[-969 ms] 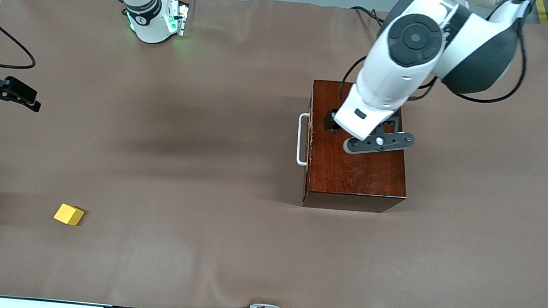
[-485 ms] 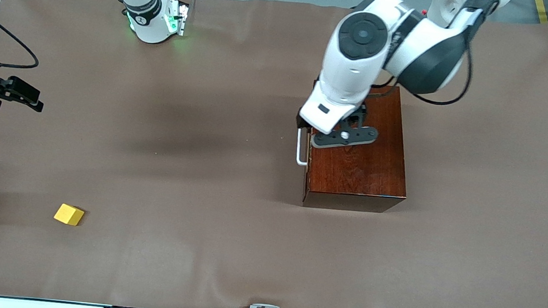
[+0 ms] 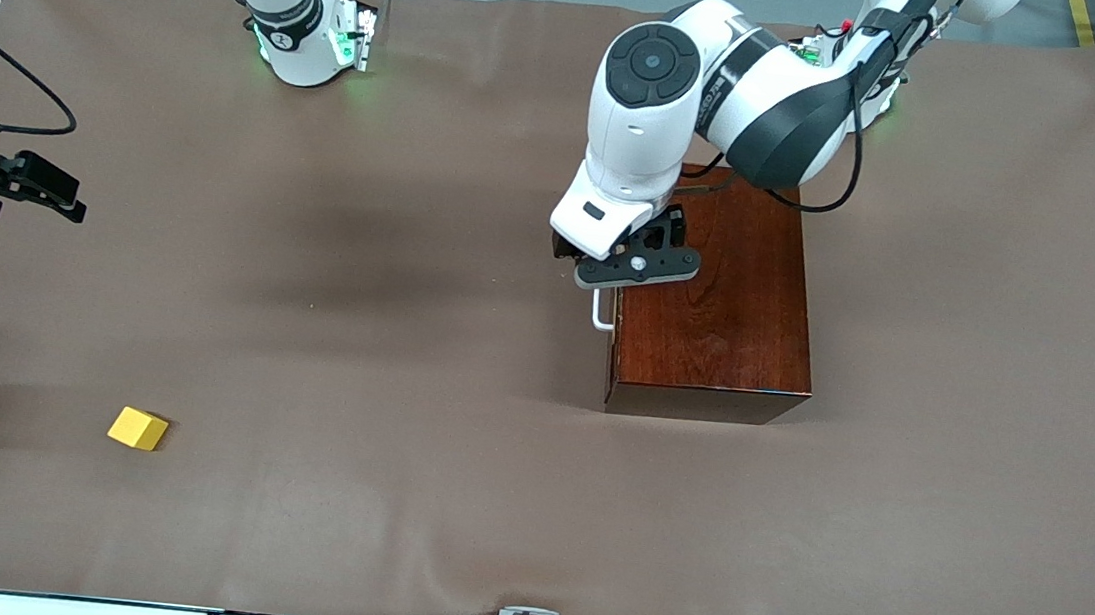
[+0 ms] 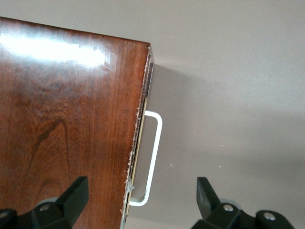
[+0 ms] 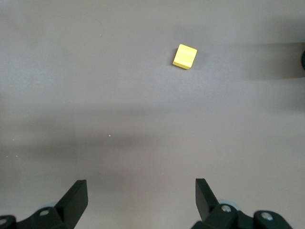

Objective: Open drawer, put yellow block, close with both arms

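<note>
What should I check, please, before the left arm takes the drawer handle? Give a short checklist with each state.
1. Drawer shut in the wooden box: ok.
2. Handle free of obstruction: ok.
3. Left pincer open, above the handle: ok.
4. Left pincer low enough to close on the handle: cannot tell.
5. Yellow block loose on the table, toward the right arm's end: ok.
6. Right pincer open, waiting above bare table: ok.

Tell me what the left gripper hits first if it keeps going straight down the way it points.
Probably the drawer's white handle. The left gripper hangs open over the front edge of the wooden box, jaws straddling the handle and that edge. One jaw might catch the box top first; depth is unclear.
</note>
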You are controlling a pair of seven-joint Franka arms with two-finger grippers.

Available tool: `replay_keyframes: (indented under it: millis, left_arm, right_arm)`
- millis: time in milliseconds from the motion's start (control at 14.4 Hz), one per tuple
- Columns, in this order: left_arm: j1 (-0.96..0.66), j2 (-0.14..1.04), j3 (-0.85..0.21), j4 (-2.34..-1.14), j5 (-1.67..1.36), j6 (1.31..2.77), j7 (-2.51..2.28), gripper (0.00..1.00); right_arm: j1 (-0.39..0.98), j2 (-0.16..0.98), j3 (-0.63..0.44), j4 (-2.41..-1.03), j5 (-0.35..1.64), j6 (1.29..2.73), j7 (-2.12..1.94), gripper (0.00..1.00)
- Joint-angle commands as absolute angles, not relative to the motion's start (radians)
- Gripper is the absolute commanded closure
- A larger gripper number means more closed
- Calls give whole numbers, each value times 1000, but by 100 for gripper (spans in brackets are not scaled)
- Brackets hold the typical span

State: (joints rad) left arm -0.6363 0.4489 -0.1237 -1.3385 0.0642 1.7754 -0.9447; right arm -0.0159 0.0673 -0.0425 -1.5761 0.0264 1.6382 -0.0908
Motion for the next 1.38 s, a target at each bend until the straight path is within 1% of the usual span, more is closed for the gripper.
replay_keyframes:
  millis: [0,554,692,900,1038,1315]
  left_arm:
    - [-652,462,-110,-1310,86,1775,-960,0]
    - [-652,465,-110,-1310,86,1778,-960,0]
    - [-663,477,-110,-1309,86,1801,-960,0]
    - [-692,534,-100,-1261,86,1857,-989,0]
    - [-730,566,-84,-1252,89,1885,-992,0]
    - [-801,623,-77,-1259,244,1870,-983,0]
  right_arm:
    - [-18,45,-43,-1574,2,1629,-101,0]
    - [-17,48,-43,-1572,2,1628,-103,0]
    - [-17,48,-43,-1571,2,1628,-103,0]
    - [-18,49,-43,-1571,3,1628,-103,0]
    - [-18,49,-43,-1571,3,1628,-101,0]
    - [-18,49,-43,-1571,3,1626,-103,0]
